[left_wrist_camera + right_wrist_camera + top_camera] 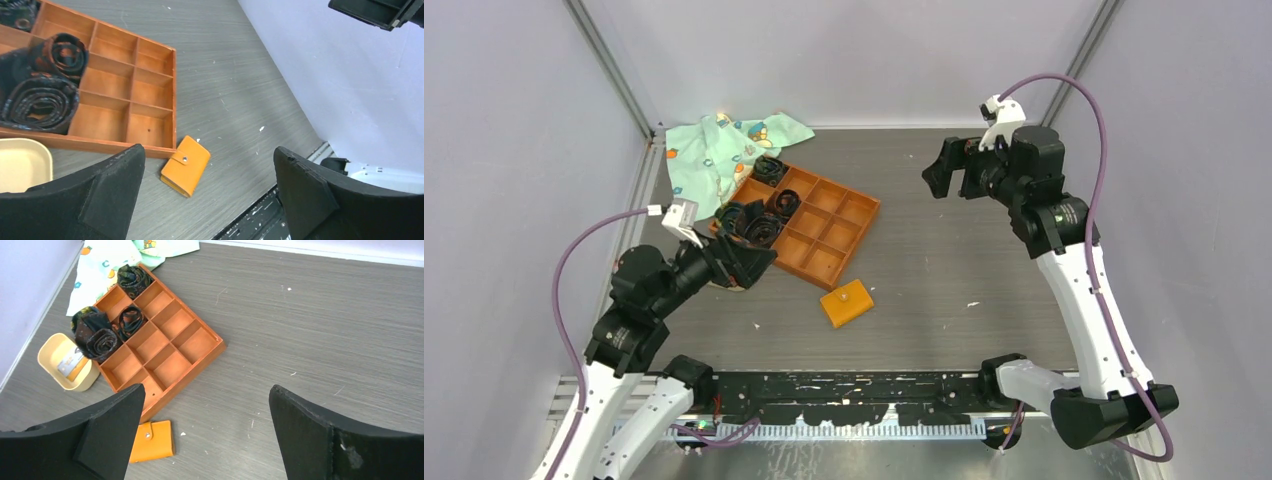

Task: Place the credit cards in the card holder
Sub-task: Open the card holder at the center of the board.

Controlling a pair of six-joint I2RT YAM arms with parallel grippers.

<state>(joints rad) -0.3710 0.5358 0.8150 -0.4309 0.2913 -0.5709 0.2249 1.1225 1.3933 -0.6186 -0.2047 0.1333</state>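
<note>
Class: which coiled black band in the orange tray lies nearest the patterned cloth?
The band alone in the tray's corner compartment beside the cloth; the others cluster toward the cream tub.

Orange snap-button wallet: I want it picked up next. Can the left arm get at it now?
Probably yes: the flat orange snap-button wallet lies uncovered beside the orange grid tray, framed between the open left fingers, with nothing in the way.

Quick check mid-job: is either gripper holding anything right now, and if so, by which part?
Nothing is held. The left gripper and the right gripper are both open, with nothing clamped between their fingers.
</note>
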